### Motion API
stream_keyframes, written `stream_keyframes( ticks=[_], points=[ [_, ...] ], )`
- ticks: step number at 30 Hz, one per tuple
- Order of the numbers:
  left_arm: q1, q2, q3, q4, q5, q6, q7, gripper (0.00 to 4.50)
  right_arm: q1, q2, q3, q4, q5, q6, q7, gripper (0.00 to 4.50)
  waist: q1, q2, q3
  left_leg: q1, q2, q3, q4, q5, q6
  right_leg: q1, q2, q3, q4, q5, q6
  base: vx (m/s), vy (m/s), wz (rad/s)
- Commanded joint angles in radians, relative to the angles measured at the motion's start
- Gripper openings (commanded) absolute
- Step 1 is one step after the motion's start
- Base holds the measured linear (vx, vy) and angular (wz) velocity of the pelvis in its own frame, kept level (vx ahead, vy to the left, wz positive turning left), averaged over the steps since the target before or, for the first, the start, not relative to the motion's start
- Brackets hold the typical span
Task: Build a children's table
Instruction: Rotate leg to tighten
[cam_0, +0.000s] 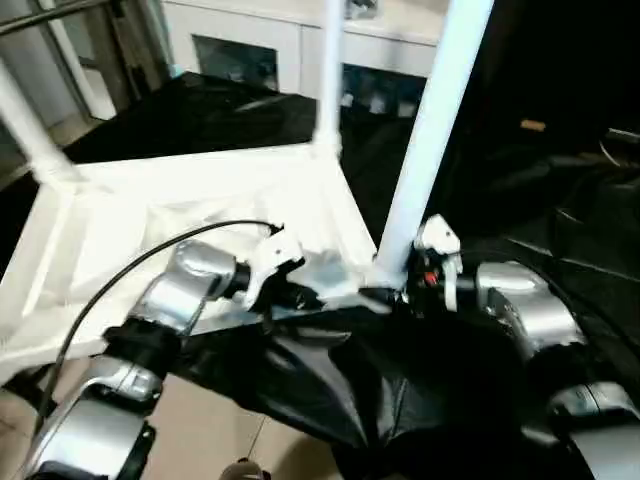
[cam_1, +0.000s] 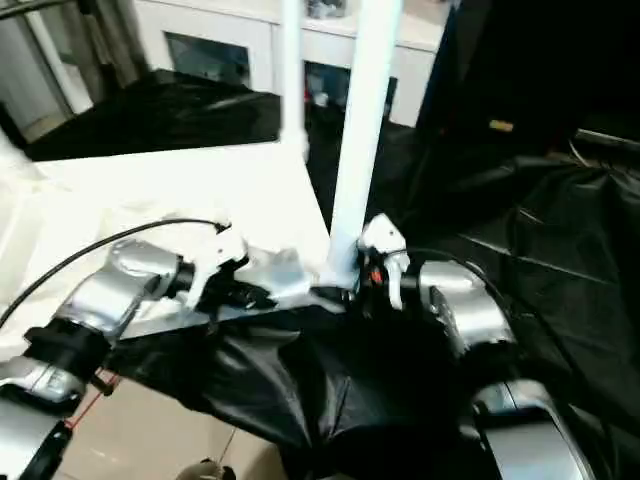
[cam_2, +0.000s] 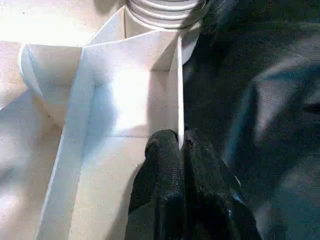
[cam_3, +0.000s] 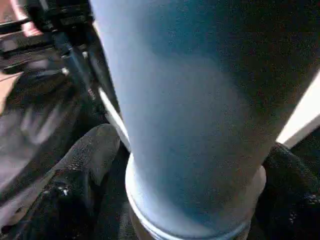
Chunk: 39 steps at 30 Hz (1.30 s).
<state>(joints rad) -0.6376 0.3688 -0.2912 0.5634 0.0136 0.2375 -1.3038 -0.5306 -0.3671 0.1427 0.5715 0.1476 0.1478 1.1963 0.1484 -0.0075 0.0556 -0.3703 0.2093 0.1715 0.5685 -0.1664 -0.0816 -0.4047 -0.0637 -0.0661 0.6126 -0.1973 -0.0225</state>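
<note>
At the far left a leg (cam_0: 25, 125) already stands up from the back corner of the tabletop (cam_0: 110, 230), which lies upside down, ribs upward, on black sheeting (cam_0: 300, 380) over the floor. The left hand (cam_2: 180, 165) is clenched on the thin near rim of the tabletop, one finger inside the wall and one outside, steadying it. Further along, a second leg (cam_0: 328, 70) rises from the far corner. At the near right corner the third leg (cam_0: 430, 130) stands upright in its socket (cam_2: 160, 12), and the right hand (cam_3: 175, 190) straddles its base, a dark finger on each side; I cannot tell whether it is pressing or loose.

The step in hand looks like seating this third leg. The next move likely calls for a firm turn or push at the base while the left hand keeps the top from shifting. The plastic is plain white and smooth, the legs tapering, the socket ridged.
</note>
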Motion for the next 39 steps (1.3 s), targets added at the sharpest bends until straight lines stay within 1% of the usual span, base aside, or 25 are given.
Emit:
stream_keyframes(
  ticks=[1,4,5,10,13,16,17,18,19,20,22,23,24,27,28,30,31,32,33,34,35,36,37,38,39],
  points=[
    [-0.016,-0.015,-0.01,-0.061,-0.058,-0.029,-0.05,0.0,0.019,0.006,0.043,-0.072,0.012,0.02,0.052,3.64,-0.003,-0.004,-0.067,0.014,0.029,0.002,-0.055,-0.157,0.049,0.056,-0.074,0.046,-0.066,-0.101,-0.21,0.0,0.0,0.0],
    [-0.011,-0.005,-0.011,-0.065,-0.053,-0.035,-0.058,0.0,0.033,0.006,0.045,-0.097,0.017,0.037,0.052,3.4,-0.003,-0.003,-0.07,0.012,0.026,0.002,-0.052,-0.133,0.054,0.057,-0.074,0.045,-0.06,-0.057,-0.217,0.0,0.0,0.0],
    [-0.011,-0.003,-0.012,-0.065,-0.052,-0.036,-0.06,0.0,0.036,0.006,0.046,-0.103,0.019,0.043,0.052,3.4,-0.002,-0.004,-0.07,0.012,0.026,0.002,-0.052,-0.133,0.054,0.058,-0.074,0.046,-0.06,-0.055,-0.217,0.0,0.0,0.0],
    [-0.011,-0.001,-0.008,-0.061,-0.047,-0.037,-0.06,0.0,0.052,0.01,0.05,-0.128,0.028,0.076,0.047,2.89,-0.001,-0.003,-0.071,0.012,0.025,0.001,-0.05,-0.123,0.055,0.059,-0.074,0.045,-0.057,-0.045,-0.217,0.0,0.0,0.0],
    [-0.013,-0.006,-0.003,-0.054,-0.044,-0.037,-0.051,0.0,0.061,0.02,0.048,-0.132,0.028,0.088,0.029,2.82,0.001,-0.003,-0.071,0.011,0.025,0.001,-0.05,-0.129,0.052,0.059,-0.075,0.045,-0.058,-0.056,-0.216,0.0,0.0,0.0],
    [-0.02,-0.022,0.009,-0.036,-0.042,-0.028,-0.014,0.0,0.066,0.049,0.03,-0.106,0.026,0.101,-0.035,2.79,0.001,-0.004,-0.071,0.011,0.025,0.001,-0.05,-0.129,0.048,0.059,-0.076,0.045,-0.058,-0.063,-0.214,0.0,0.0,0.0],
    [-0.027,-0.035,0.018,-0.025,-0.041,-0.02,0.014,0.0,0.059,0.071,0.013,-0.068,0.015,0.09,-0.096,2.78,0.001,-0.005,-0.071,0.011,0.025,0.001,-0.05,-0.13,0.046,0.059,-0.076,0.045,-0.058,-0.066,-0.213,0.0,0.0,0.0],
    [-0.031,-0.042,0.022,-0.02,-0.041,-0.015,0.03,0.0,0.056,0.082,0.004,-0.05,0.008,0.085,-0.13,2.78,-0.003,-0.005,-0.069,0.011,0.024,0.001,-0.052,-0.14,0.037,0.056,-0.078,0.045,-0.061,-0.087,-0.212,0.0,0.0,0.0],
    [-0.037,-0.054,0.031,-0.01,-0.042,-0.01,0.055,0.0,0.045,0.103,-0.016,-0.011,0.0,0.085,-0.197,2.78,-0.006,-0.006,-0.069,0.012,0.022,-0.001,-0.054,-0.154,0.025,0.059,-0.08,0.045,-0.065,-0.122,-0.205,0.0,0.0,0.0],
    [-0.042,-0.062,0.035,-0.003,-0.042,-0.008,0.071,0.0,0.038,0.115,-0.028,0.011,-0.005,0.088,-0.239,2.78,-0.011,-0.005,-0.069,0.013,0.022,-0.001,-0.055,-0.157,0.018,0.057,-0.078,0.046,-0.066,-0.134,-0.202,0.0,0.0,0.0],
    [-0.077,-0.113,0.062,0.052,-0.022,0.003,0.207,0.0,0.011,0.173,-0.085,0.114,-0.004,0.08,-0.405,2.78,-0.018,-0.006,-0.066,0.014,0.02,-0.002,-0.057,-0.173,0.005,0.057,-0.079,0.046,-0.07,-0.172,-0.195,0.0,0.0,0.0],
    [-0.077,-0.113,0.062,0.053,-0.022,0.003,0.209,0.0,0.01,0.174,-0.085,0.116,-0.004,0.08,-0.407,2.77,-0.018,-0.004,-0.068,0.015,0.021,-0.003,-0.057,-0.176,-0.002,0.057,-0.081,0.046,-0.069,-0.179,-0.195,0.0,0.0,0.0],
    [-0.1,-0.146,0.074,0.09,-0.005,0.014,0.298,0.0,-0.005,0.21,-0.113,0.166,0.001,0.093,-0.497,2.77,-0.019,-0.004,-0.068,0.018,0.02,-0.002,-0.057,-0.18,-0.006,0.056,-0.079,0.047,-0.071,-0.185,-0.192,0.0,0.0,0.0],
    [-0.123,-0.187,0.081,0.128,0.017,0.032,0.403,0.0,-0.025,0.251,-0.132,0.227,-0.001,0.103,-0.593,2.77,-0.021,-0.005,-0.07,0.015,0.018,0.0,-0.055,-0.159,0.002,0.058,-0.078,0.049,-0.069,-0.149,-0.191,0.0,0.0,0.0],
    [-0.135,-0.216,0.086,0.147,0.027,0.044,0.467,0.0,-0.048,0.277,-0.149,0.276,-0.004,0.111,-0.673,2.77,-0.02,-0.003,-0.07,0.016,0.017,0.0,-0.054,-0.155,0.008,0.059,-0.078,0.049,-0.069,-0.138,-0.192,0.0,0.0,0.0],
    [-0.141,-0.238,0.087,0.155,0.031,0.047,0.498,0.0,-0.068,0.296,-0.161,0.314,-0.004,0.117,-0.726,2.77,-0.021,-0.002,-0.069,0.016,0.017,-0.001,-0.056,-0.159,0.004,0.057,-0.078,0.048,-0.071,-0.147,-0.193,0.0,0.0,0.0],
    [-0.145,-0.263,0.083,0.164,0.037,0.047,0.522,0.0,-0.095,0.318,-0.17,0.363,-0.011,0.114,-0.785,2.77,-0.02,-0.002,-0.068,0.019,0.017,0.0,-0.056,-0.174,0.002,0.056,-0.078,0.047,-0.074,-0.17,-0.19,0.0,0.0,0.0],
    [-0.146,-0.269,0.081,0.167,0.039,0.046,0.528,0.0,-0.103,0.324,-0.172,0.379,-0.015,0.11,-0.801,2.77,-0.023,-0.002,-0.066,0.017,0.017,-0.001,-0.058,-0.186,-0.002,0.055,-0.079,0.048,-0.076,-0.194,-0.186,0.0,0.0,0.0],
    [-0.148,-0.276,0.077,0.172,0.042,0.044,0.533,0.0,-0.115,0.33,-0.174,0.399,-0.021,0.103,-0.819,2.77,-0.023,-0.002,-0.064,0.018,0.016,-0.001,-0.059,-0.199,-0.005,0.056,-0.078,0.047,-0.08,-0.219,-0.178,0.0,0.0,0.0],
    [-0.15,-0.283,0.068,0.18,0.049,0.034,0.54,0.0,-0.129,0.338,-0.18,0.422,-0.025,0.09,-0.834,2.77,-0.022,-0.003,-0.062,0.024,0.017,-0.001,-0.06,-0.228,-0.006,0.052,-0.08,0.047,-0.086,-0.263,-0.167,0.0,0.0,0.0],
    [-0.15,-0.287,0.061,0.183,0.054,0.024,0.541,0.0,-0.138,0.344,-0.186,0.435,-0.026,0.071,-0.837,2.77,-0.022,-0.005,-0.061,0.025,0.018,-0.002,-0.063,-0.244,-0.006,0.053,-0.082,0.047,-0.089,-0.291,-0.158,0.0,0.0,0.0],
    [-0.151,-0.291,0.057,0.187,0.057,0.018,0.543,0.0,-0.146,0.348,-0.191,0.446,-0.027,0.055,-0.84,3.12,-0.021,-0.003,-0.061,0.028,0.019,-0.003,-0.065,-0.258,-0.006,0.051,-0.083,0.048,-0.092,-0.313,-0.15,0.0,0.0,0.0],
    [-0.147,-0.29,0.053,0.182,0.056,0.011,0.527,0.0,-0.151,0.349,-0.188,0.444,-0.027,0.036,-0.813,3.47,-0.023,-0.004,-0.06,0.028,0.019,-0.003,-0.066,-0.263,-0.006,0.051,-0.083,0.048,-0.093,-0.32,-0.146,0.0,0.0,0.0],
    [-0.146,-0.289,0.053,0.181,0.055,0.011,0.525,0.0,-0.151,0.349,-0.186,0.444,-0.028,0.033,-0.809,3.47,-0.023,-0.004,-0.062,0.028,0.019,-0.004,-0.067,-0.263,-0.006,0.054,-0.083,0.048,-0.092,-0.316,-0.145,0.0,0.0,0.0],
    [-0.14,-0.286,0.051,0.169,0.049,0.008,0.496,0.0,-0.155,0.343,-0.17,0.438,-0.039,0.011,-0.767,3.49,-0.023,-0.004,-0.063,0.027,0.02,-0.004,-0.067,-0.259,-0.005,0.054,-0.083,0.048,-0.09,-0.306,-0.146,0.0,0.0,0.0]
  ],
)
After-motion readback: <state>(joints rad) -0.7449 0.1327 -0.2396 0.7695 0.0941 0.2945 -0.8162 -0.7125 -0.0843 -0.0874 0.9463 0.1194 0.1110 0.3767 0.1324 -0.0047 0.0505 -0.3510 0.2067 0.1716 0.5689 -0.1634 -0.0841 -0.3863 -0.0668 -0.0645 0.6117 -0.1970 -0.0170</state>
